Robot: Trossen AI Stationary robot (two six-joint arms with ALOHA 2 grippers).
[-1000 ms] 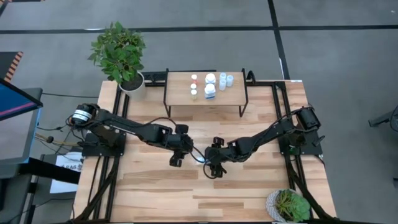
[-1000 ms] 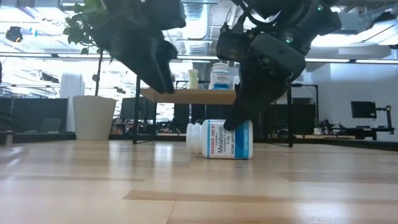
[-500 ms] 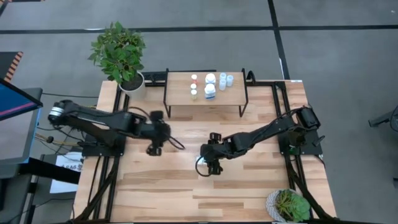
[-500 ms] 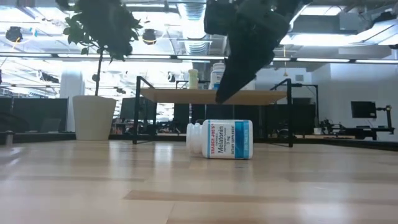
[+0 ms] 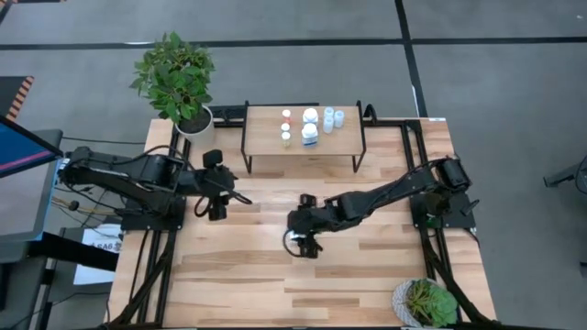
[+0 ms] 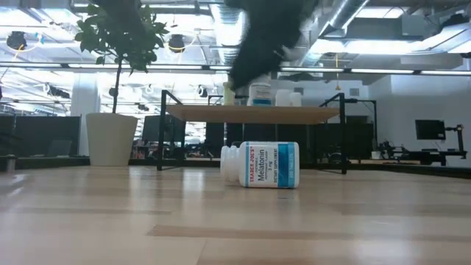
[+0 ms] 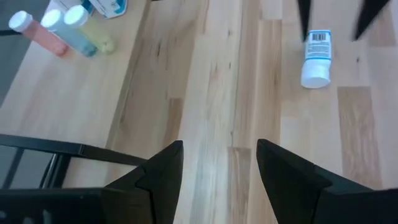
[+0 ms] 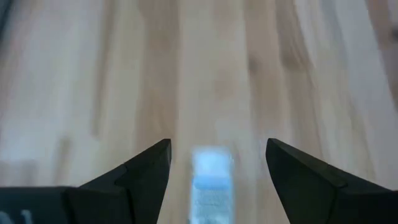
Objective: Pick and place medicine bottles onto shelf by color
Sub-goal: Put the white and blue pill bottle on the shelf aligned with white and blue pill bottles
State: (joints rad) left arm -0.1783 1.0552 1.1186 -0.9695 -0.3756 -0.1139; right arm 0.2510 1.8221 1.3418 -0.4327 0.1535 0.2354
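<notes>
The left gripper [image 5: 214, 207] has swung back toward its own side, fingers spread and empty. The right gripper [image 5: 305, 247] hovers spread wide over the blue-labelled bottle [image 6: 263, 164] lying on the table [image 5: 367, 284], shelf [image 5: 266, 137] beyond.

table [image 6: 110, 221]: pale wood planks, slight sheen; bottle [image 6: 261, 164]: white plastic, glossy label; shelf [image 6: 250, 113]: wood top
</notes>
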